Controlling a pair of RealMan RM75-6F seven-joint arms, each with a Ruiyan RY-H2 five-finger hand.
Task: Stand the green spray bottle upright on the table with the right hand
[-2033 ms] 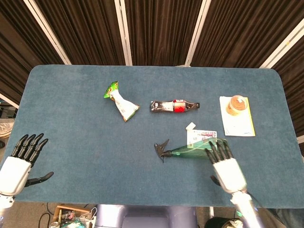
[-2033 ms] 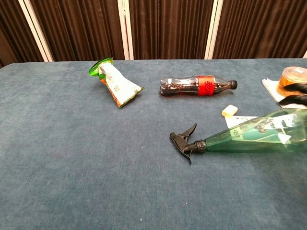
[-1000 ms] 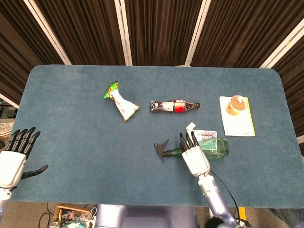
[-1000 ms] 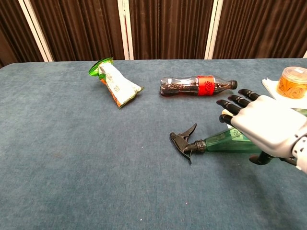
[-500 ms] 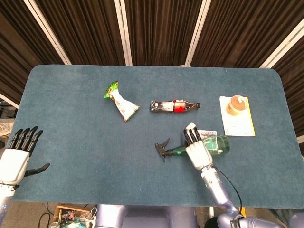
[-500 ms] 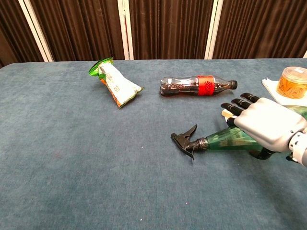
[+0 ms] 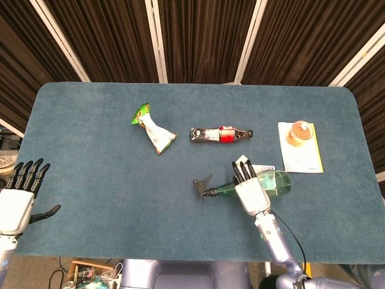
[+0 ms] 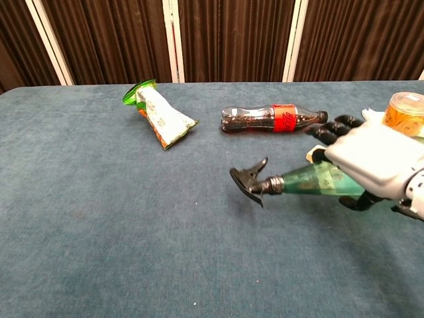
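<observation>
Nozzle end now lifted, green spray bottle (image 8: 311, 181) in right hand (image 8: 374, 165).

One spray bottle (image 7: 264, 183), one cola bottle (image 7: 220, 134), one snack bag (image 7: 153, 129), one cup (image 7: 299, 133), two robot hands: left (image 7: 17, 203), right (image 7: 251, 192).

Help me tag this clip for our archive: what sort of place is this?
Probably a robot lab or data-collection booth, not a home. A blue felt-covered table stands before dark curtain panels; scattered practice items lie on it, such as a cola bottle and a snack bag; the right robot hand grips a green spray bottle.
</observation>
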